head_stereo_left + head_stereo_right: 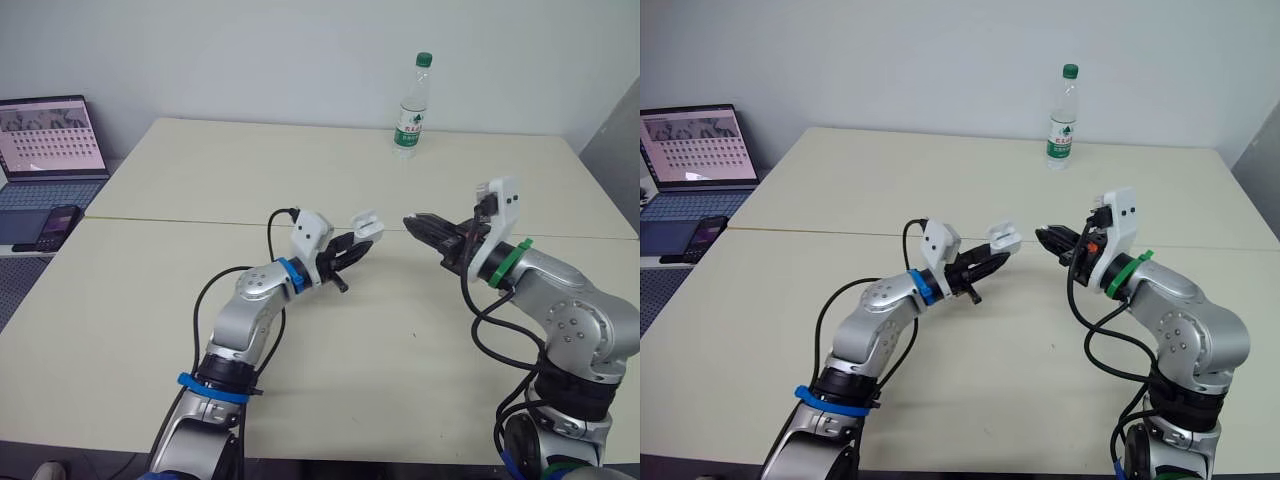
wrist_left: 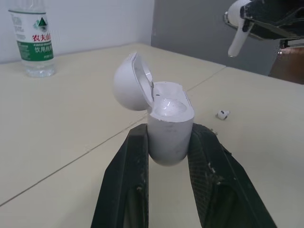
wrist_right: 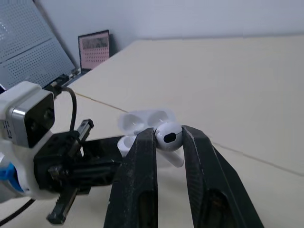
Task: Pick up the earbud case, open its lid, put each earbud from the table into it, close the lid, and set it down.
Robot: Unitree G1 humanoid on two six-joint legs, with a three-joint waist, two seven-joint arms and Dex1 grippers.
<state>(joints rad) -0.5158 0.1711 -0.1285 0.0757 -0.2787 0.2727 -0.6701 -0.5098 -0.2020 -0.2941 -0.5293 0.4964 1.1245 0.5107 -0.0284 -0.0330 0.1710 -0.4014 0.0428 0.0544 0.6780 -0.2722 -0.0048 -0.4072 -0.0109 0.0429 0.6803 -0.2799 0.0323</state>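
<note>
My left gripper [image 1: 357, 244] is shut on the white earbud case [image 1: 366, 226] and holds it above the middle of the table. The case's lid [image 2: 129, 81] stands open, showing the hollow inside. Just to the right, my right gripper [image 1: 412, 222] points at the case and is shut on a white earbud [image 3: 169, 136]. The earbud's stem [image 2: 236, 43] hangs down from the fingertips, a short gap from the case. A second earbud [image 2: 222, 114] lies on the table beyond the case.
A water bottle [image 1: 411, 105] stands at the far middle of the cream table [image 1: 200, 180]. Off the table's left edge sit a laptop [image 1: 50, 140] and a phone [image 1: 55, 225]. A seam [image 1: 180, 221] runs across the table.
</note>
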